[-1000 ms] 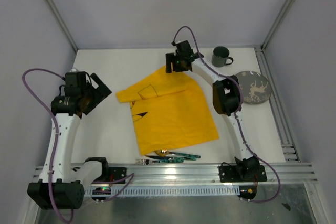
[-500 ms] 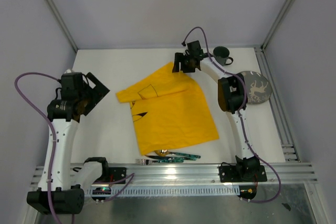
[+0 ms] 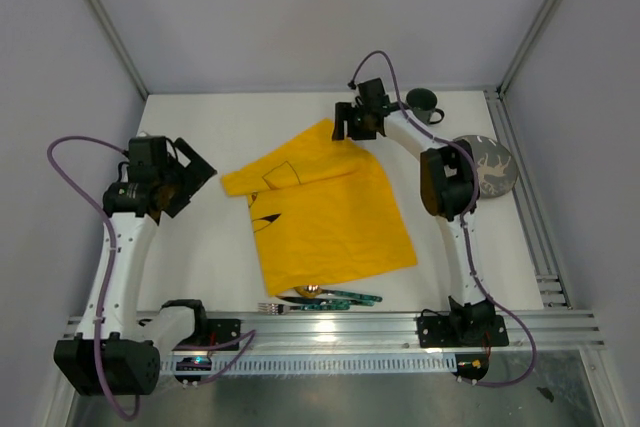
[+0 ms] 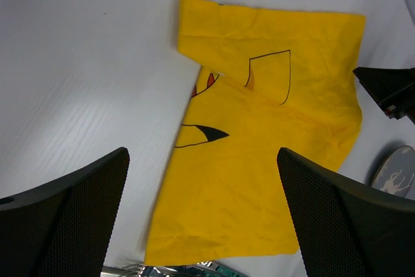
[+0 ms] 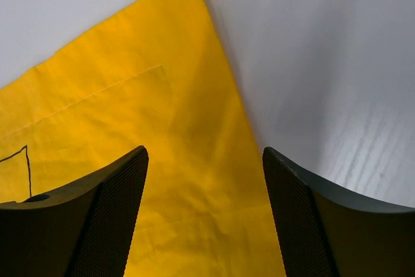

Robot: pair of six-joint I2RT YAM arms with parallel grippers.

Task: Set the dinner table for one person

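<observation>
The dinner table [image 3: 230,117] is a white tabletop. A yellow cloth [image 3: 320,207] with black cartoon lines lies creased and partly folded across its middle. My right gripper [image 3: 347,127] hovers open over the cloth's far corner [image 5: 130,128], with nothing between its fingers [image 5: 104,212]. My left gripper [image 3: 195,179] is open and empty over bare table, left of the cloth [image 4: 259,134]. A green mug [image 3: 422,107] stands at the back right. A dark plate [image 3: 490,167] with a pale animal print lies right of the cloth.
Teal-handled cutlery [image 3: 325,297] lies at the near edge, partly under the cloth's hem, and shows at the bottom of the left wrist view [image 4: 194,269]. A metal rail [image 3: 540,247] runs along the table's right side. The right arm's elbow [image 3: 445,182] hangs beside the plate.
My right gripper has shifted slightly right and back along the cloth's far corner. The left arm swayed left, then returned near its earlier spot. The cloth, mug and plate lie as before.
</observation>
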